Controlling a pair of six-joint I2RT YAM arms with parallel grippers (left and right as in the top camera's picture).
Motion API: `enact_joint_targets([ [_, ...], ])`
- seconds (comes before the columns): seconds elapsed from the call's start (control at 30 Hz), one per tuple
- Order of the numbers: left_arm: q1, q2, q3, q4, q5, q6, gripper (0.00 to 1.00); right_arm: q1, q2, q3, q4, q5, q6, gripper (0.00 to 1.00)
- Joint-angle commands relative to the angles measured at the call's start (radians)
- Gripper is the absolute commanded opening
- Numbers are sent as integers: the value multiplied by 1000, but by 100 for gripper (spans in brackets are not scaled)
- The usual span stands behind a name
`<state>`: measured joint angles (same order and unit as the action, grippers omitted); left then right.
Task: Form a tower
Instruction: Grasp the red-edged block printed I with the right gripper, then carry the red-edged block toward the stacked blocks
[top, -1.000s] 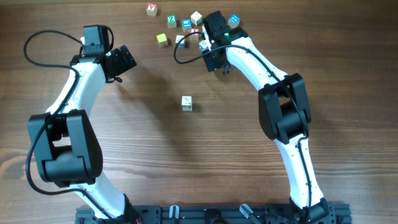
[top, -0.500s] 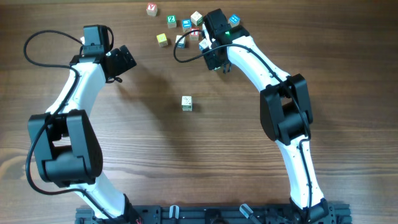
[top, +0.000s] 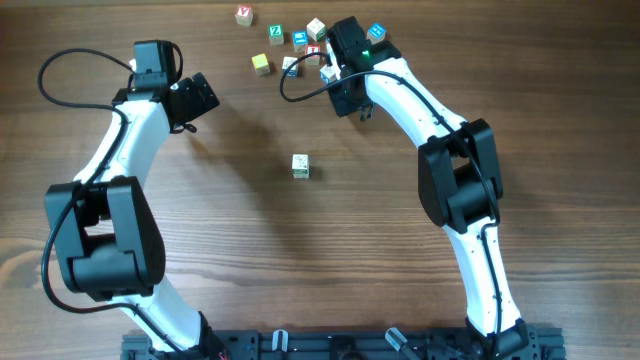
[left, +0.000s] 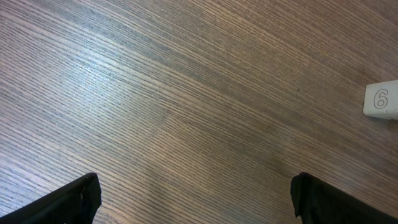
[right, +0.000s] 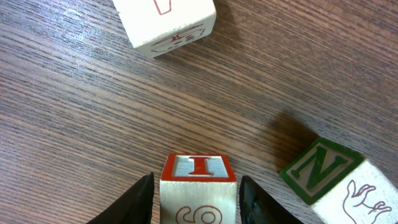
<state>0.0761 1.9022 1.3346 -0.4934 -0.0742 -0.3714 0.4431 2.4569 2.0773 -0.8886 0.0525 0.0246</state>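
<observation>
Right pincer (right: 198, 190) straddles I cube (right: 199, 166), N cube (right: 318, 169) beside.

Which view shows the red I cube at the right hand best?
Right wrist: the red I cube fills the foreground between the right hand fingers. Overhead shows barely a red speck by the arm; left wrist misses it.

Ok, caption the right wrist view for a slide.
Right tool straddles the red I cube, green N cube beside.

White tubular links and bulky black joints are making up the left arm (top: 130, 140) and right arm (top: 405, 95). A black cable (top: 60, 58) is looping behind the left gripper (left: 196, 202); a green light (top: 366, 55) is glowing behind the right gripper (right: 198, 193).
</observation>
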Motion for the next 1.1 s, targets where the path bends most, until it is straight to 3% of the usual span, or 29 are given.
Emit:
enact_joint_targets([
  [0.0,2,9,10,0,-6,5,100,5,-62,11,10,10,2,42],
  [0.2,2,9,10,0,-6,5,100,5,-66,11,-8,10,2,34],
  [0.33,2,9,10,0,-6,5,100,5,-65,11,-41,-2,3,40],
  [0.47,2,9,10,0,-6,5,100,5,-65,8,-75,-3,6,28],
  [0.63,2,9,10,0,-6,5,100,10,-65,8,-165,-263,77,27],
  [0.77,2,9,10,0,-6,5,100,44,-65,8,-227,-239,140,29],
  [1.07,2,9,10,0,-6,5,100,89,-65,8,-226,-156,166,46],
])
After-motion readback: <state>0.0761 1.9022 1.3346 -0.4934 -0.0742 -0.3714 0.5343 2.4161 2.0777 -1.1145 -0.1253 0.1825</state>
